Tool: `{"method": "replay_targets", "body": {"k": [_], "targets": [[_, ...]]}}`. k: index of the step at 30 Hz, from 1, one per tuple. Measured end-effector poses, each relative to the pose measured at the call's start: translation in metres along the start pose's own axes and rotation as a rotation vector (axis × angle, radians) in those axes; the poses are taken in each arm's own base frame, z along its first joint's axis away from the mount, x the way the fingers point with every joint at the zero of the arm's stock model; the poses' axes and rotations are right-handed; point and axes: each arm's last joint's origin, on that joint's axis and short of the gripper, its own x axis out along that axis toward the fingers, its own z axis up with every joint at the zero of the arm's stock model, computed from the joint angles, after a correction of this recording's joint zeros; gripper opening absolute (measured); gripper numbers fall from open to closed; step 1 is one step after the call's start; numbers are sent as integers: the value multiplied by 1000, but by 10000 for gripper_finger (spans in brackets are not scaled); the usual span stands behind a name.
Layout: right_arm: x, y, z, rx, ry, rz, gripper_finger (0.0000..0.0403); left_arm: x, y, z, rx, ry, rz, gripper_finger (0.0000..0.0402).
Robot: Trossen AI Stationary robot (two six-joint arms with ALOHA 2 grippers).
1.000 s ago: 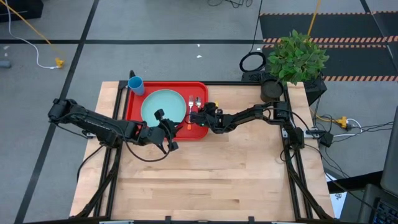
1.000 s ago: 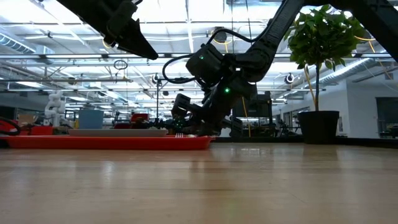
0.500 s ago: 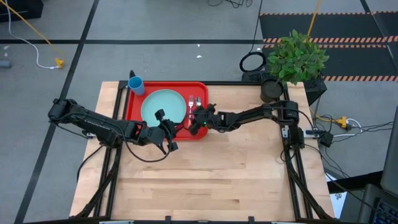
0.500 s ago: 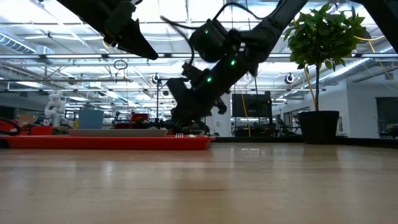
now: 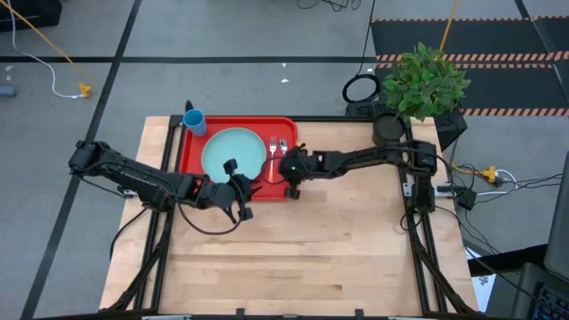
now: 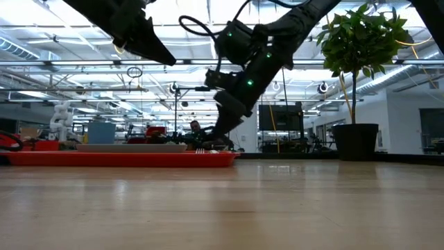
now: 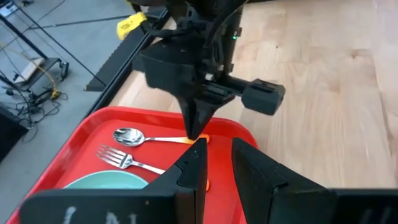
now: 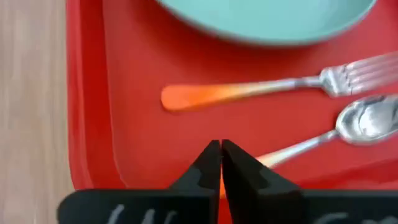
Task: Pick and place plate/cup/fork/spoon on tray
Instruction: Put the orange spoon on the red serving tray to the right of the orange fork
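Right wrist view: right gripper (image 8: 221,163) closed, empty.

Wooden table (image 5: 302,249) carries the red tray (image 5: 194,156) at its far left part, the blue cup (image 5: 195,121) standing at the tray's far left corner, and a potted plant (image 5: 420,87) at the far right corner.

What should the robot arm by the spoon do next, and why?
Probably lift straight up and pull away. The spoon and fork already lie on the red tray beside the plate, and the right gripper is shut and empty just above the spoon's handle. The cup looks inside the tray's corner.
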Motion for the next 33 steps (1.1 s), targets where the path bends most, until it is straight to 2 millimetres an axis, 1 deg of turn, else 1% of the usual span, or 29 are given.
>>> {"method": "replay_targets", "body": {"k": [3, 6, 10, 12, 16, 20, 24, 33], "targets": [[-1, 2, 6, -44, -13, -12, 8, 0, 0, 0, 24, -1, -2, 76], [-2, -1, 11, -74, -31, -19, 5, 0, 0, 1, 43, -9, -2, 76], [-1, -8, 6, -156, 14, -30, 1, -1, 0, 6, 70, -54, -3, 76], [4, -11, 4, -188, 27, -33, 1, -1, 0, 8, 78, -74, -3, 76], [14, -13, -4, -215, 72, -30, 1, -1, 1, 11, 92, -94, 0, 76], [21, -12, -8, -226, 91, -32, 0, 1, 3, 11, 87, -89, 10, 76], [21, -13, -9, -230, 98, -58, 0, 2, 5, 10, 84, -83, 15, 76], [21, -11, -11, -226, 120, -44, 0, 2, 5, 10, 97, -83, 16, 76]]}}
